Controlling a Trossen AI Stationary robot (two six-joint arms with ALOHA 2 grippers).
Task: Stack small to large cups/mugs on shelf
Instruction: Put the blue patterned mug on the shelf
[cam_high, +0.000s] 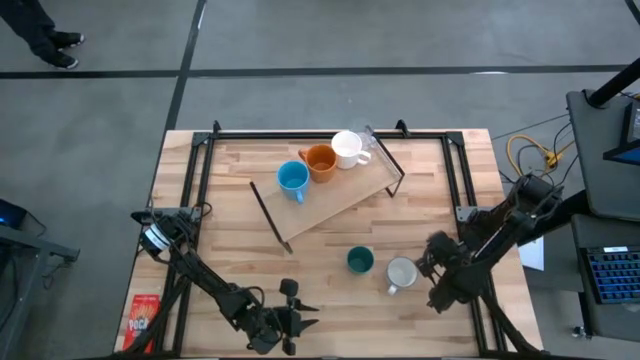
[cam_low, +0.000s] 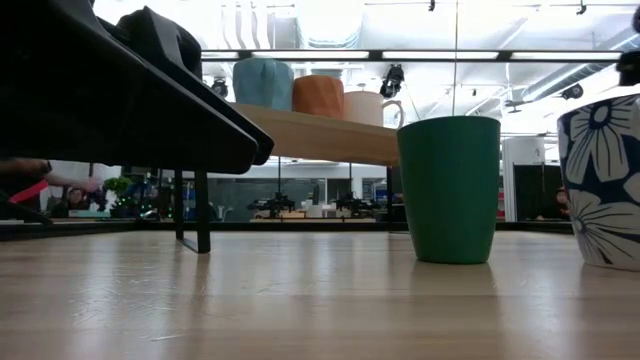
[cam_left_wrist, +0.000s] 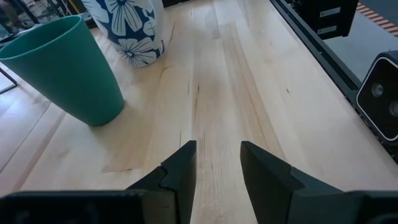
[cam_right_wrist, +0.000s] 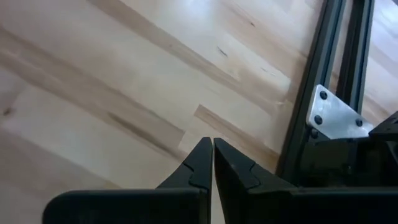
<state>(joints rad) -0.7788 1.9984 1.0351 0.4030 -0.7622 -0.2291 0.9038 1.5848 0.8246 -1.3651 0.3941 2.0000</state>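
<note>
- Left end effector (cam_high: 290, 322): low at the near edge of the desk (cam_high: 420, 210), fingers (cam_left_wrist: 180, 171) parted a little, nothing between them. It points past the near side of the teal mug (cam_high: 360, 261), likely the next pick.
- Shelf (cam_high: 330, 200): angled across the desk's far middle, carrying the blue mug (cam_high: 293, 178), orange mug (cam_high: 320, 160) and white mug (cam_high: 347, 149) in a row, apparently ordered by size.
- Teal mug and flower-patterned mug (cam_high: 401, 273): on the desk, near each other, in front of the shelf, not yet placed.
- Right end effector (cam_right_wrist: 212, 163): fingers pressed together, empty, moving near the desk's right frame rail (cam_right_wrist: 323, 81).
</note>
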